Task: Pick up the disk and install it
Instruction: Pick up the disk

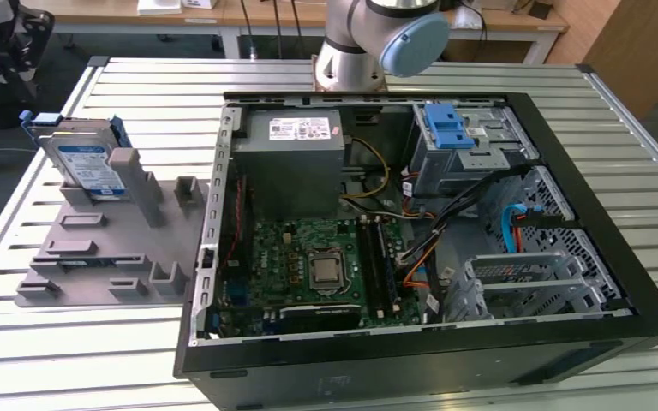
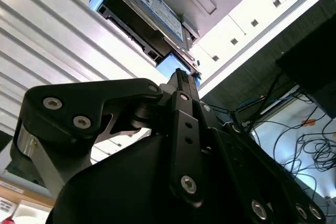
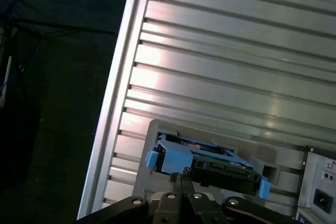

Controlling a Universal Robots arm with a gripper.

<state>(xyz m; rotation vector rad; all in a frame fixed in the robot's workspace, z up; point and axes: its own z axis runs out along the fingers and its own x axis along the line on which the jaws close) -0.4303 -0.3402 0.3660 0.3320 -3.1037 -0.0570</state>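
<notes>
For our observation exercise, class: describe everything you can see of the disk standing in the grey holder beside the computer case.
The disk is a flat silver rectangle with a white-and-blue label, framed by a blue plastic bracket. It stands on edge, slotted into the grey holder on the slatted metal table, at the exterior view's left, outside the computer case. The holder touches it.

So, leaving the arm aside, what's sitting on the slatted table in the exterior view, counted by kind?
disk: 1
grey fixture plate: 1
open computer case: 1
Total: 3
</notes>
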